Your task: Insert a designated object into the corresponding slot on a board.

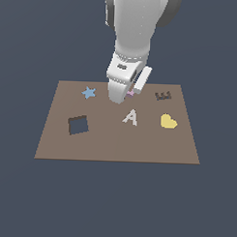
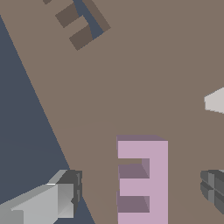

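The pink-lilac E block [image 2: 142, 181] lies on the brown board [image 1: 114, 144], near its far edge; a bit of it shows in the exterior view [image 1: 130, 93]. My gripper [image 1: 124, 95] is low over it. In the wrist view the gripper [image 2: 141, 190] is open, with one finger [image 2: 61, 199] and the other finger [image 2: 213, 187] on either side of the block and clear gaps between. The E-shaped slot [image 1: 163, 96] is on the exterior view's right of the block; part of it shows in the wrist view [image 2: 81, 26].
A blue star [image 1: 88, 93], a white letter A [image 1: 131, 116], a yellow heart [image 1: 168, 121] and a dark square hole [image 1: 77, 125] are on the board. A corner of the A shows in the wrist view [image 2: 215, 101].
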